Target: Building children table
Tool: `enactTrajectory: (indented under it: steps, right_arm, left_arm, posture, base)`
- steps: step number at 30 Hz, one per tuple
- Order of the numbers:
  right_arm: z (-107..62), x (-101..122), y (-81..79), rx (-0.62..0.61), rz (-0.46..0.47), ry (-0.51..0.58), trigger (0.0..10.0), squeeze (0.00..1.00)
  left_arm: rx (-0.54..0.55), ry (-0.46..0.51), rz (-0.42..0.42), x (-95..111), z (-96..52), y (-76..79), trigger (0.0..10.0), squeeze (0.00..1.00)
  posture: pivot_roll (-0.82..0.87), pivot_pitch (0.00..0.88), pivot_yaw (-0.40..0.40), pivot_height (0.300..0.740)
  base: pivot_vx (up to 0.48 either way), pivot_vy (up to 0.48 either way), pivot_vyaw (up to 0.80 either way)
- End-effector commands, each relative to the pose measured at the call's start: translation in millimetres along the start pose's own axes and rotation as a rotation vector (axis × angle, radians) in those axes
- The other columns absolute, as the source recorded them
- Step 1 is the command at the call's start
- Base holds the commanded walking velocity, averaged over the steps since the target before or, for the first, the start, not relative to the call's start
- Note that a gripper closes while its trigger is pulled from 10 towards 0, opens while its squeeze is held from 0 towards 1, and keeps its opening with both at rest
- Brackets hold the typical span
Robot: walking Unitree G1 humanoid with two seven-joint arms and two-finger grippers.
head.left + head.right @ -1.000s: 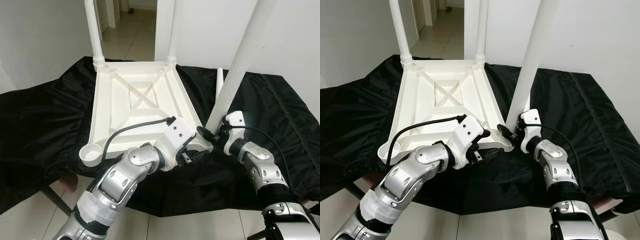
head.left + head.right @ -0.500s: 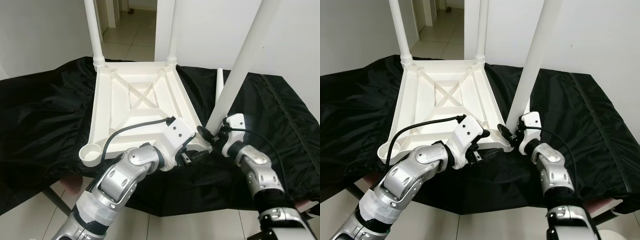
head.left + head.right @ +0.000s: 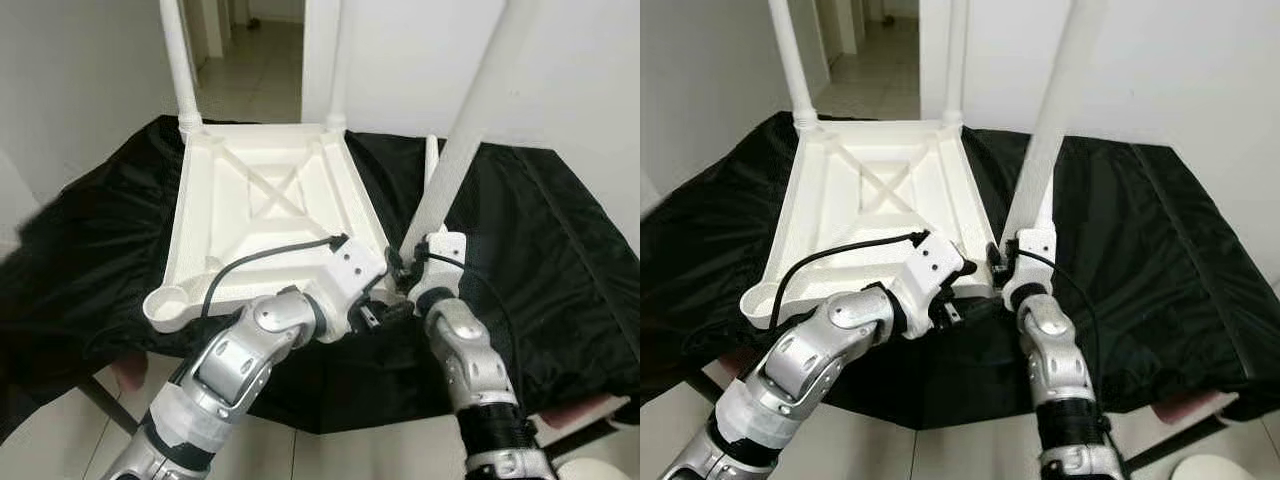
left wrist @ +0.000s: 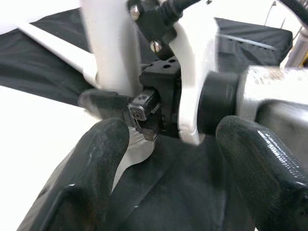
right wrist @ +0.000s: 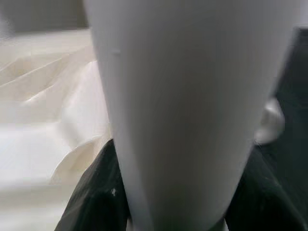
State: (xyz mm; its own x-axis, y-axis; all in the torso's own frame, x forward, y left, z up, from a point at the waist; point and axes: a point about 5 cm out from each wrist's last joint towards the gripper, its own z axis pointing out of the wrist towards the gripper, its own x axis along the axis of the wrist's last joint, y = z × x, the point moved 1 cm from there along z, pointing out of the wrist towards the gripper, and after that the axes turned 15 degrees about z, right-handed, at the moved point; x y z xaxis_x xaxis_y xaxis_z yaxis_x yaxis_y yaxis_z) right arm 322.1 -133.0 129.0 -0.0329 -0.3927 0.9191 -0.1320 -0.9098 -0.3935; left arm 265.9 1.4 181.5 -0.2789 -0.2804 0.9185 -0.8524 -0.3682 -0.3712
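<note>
The white children table [image 3: 250,215] lies upside down on a black cloth [image 3: 560,250]. Two white legs [image 3: 178,60] [image 3: 956,60] stand in its far corners. My right gripper [image 3: 405,272] is shut on a third white leg [image 3: 460,150], which leans with its lower end at the near right corner. In the right wrist view this leg [image 5: 183,106] sits between black fingers [image 5: 91,202]. My left gripper [image 4: 168,159] is open just in front of that corner, its fingers [image 4: 96,168] wide apart and facing the right gripper [image 4: 149,115].
The near left corner socket [image 3: 165,300] holds nothing. Another white leg [image 3: 431,160] lies on the cloth behind the held one. The cloth hangs over the front edge above tiled floor [image 3: 340,455]. White walls and a doorway [image 3: 250,40] stand behind.
The whole view has shifted a little. My right arm has swung in toward the table's near right corner, bringing the leg's lower end closer to it. The left gripper stays by the corner.
</note>
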Motion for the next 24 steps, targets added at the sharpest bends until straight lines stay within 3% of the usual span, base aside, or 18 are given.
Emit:
enactTrajectory:
  steps: [1, 7, 15, 16, 17, 24]
  right_arm:
    - [-9.1, -10, 15.0, -0.196, 0.101, -0.009, 10.0, 0.00]
    - [-10.8, -6, -1.0, -0.142, 0.092, -0.019, 10.0, 0.00]
    - [-16.3, 6, -2.8, -0.118, 0.051, 0.051, 10.0, 0.00]
    - [-17.1, 10, -3.5, -0.097, 0.056, 0.069, 10.0, 0.36]
    - [-16.8, 12, -2.2, -0.088, 0.052, 0.077, 10.0, 1.00]
    - [-15.1, 20, 7.0, -0.036, 0.057, 0.079, 10.0, 1.00]
  left_arm:
    - [-0.024, -0.010, 0.002, -1, -0.4, 4.1, 10.0, 0.00]
    - [-0.030, -0.011, 0.000, -2, -0.3, 5.5, 10.0, 0.00]
    - [-0.027, -0.013, -0.007, -2, -1.5, 5.0, 10.0, 0.00]
    - [-0.026, -0.013, -0.007, -1, -1.3, 5.1, 10.0, 0.00]
    - [-0.025, -0.014, -0.006, -2, -1.2, 5.1, 10.0, 0.00]
    - [-0.017, -0.017, 0.008, -3, -1.2, 3.4, 10.0, 0.00]
  posture:
    - [0.03, 0.000, -0.012, 0.740]
    - [0.03, 0.000, -0.012, 0.740]
    - [0.02, 0.021, -0.001, 0.740]
    - [0.01, 0.023, -0.002, 0.740]
    - [0.01, 0.023, -0.002, 0.740]
    - [0.00, 0.022, -0.008, 0.740]
  base:
    - [0.000, 0.000, 0.00]
    - [0.000, 0.000, 0.00]
    - [0.000, 0.000, 0.00]
    - [0.000, 0.000, 0.00]
    - [0.000, 0.000, 0.00]
    - [0.000, 0.000, 0.00]
